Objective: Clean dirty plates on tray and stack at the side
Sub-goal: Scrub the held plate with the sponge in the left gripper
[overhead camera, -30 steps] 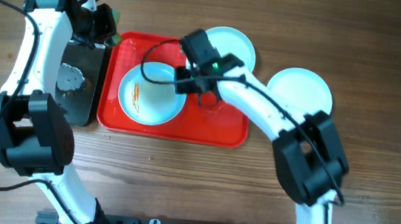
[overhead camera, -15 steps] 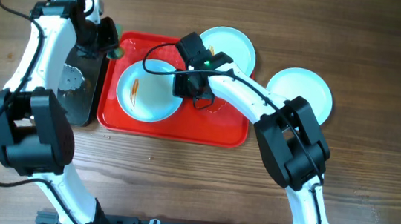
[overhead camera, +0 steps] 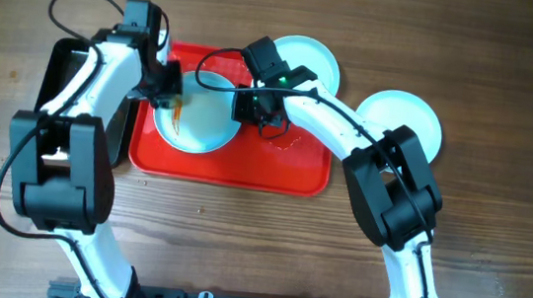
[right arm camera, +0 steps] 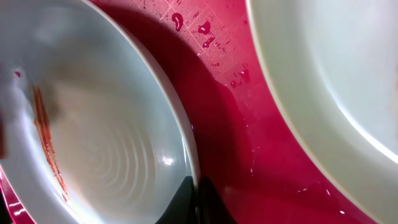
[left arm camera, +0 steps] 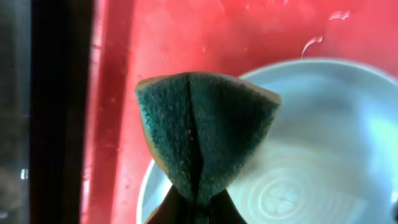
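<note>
Overhead shows three plates [overhead camera: 204, 128] [overhead camera: 320, 60] [overhead camera: 400, 108], one red tray [overhead camera: 244, 170], one black tray [overhead camera: 62, 68].

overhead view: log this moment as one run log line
left tool: shut on green sponge over streaked plate | right tool: shut on plate rim | plate: on red tray, sauce unwiped
</note>
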Robot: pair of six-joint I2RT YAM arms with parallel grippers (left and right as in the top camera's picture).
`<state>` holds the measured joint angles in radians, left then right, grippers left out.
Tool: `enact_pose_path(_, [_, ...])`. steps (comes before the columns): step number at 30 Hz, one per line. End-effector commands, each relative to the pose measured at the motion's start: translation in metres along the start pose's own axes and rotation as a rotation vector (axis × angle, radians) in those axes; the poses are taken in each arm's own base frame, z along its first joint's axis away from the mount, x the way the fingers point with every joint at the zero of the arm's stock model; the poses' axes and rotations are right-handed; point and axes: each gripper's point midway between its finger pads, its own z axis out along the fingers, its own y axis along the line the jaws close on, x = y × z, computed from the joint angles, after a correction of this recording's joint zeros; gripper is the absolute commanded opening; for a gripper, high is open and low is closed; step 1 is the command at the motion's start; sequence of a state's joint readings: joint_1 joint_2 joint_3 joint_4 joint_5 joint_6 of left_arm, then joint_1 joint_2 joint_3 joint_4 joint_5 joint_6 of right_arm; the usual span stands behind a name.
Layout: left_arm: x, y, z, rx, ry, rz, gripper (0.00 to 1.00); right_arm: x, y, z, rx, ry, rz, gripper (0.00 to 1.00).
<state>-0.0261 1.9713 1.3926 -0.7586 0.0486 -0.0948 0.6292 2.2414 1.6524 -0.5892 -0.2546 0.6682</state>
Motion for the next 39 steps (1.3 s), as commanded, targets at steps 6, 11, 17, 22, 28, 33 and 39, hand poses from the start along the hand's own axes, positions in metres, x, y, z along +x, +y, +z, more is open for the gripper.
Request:
enact_pose_path(6, [0.054,-0.011,0.035,0.02,0.115,0.131,0.04,0.0,0.0,0.008,-0.005,0.013,-0.021,0.04])
enact_pose_path(11, [0.069,-0.083,0.016,0.479,0.134,0.309,0.04,0.001,0.0,0.008,-0.004,0.015,-0.02,0.04])
enact_pose_path(17, [0.071,-0.002,0.033,-0.036,0.184,0.027,0.04,0.001,0.0,0.008,-0.004,0.015,-0.035,0.04])
enact_pose_path(22, [0.03,0.048,0.026,-0.35,-0.016,-0.064,0.04,0.001,-0.001,0.008,-0.003,0.016,-0.035,0.04])
enact_pose_path(28, [0.004,0.052,0.017,-0.47,-0.15,-0.038,0.04,0.003,-0.002,0.008,0.003,0.023,-0.035,0.04])
enact_pose_path(33, [0.054,-0.015,0.036,-0.1,0.091,0.103,0.04,0.004,-0.003,0.008,0.005,0.027,-0.034,0.04])
enact_pose_path(39, [0.111,-0.003,0.021,-0.132,0.337,0.102,0.04,0.005,-0.003,0.008,0.007,0.03,-0.034,0.04])
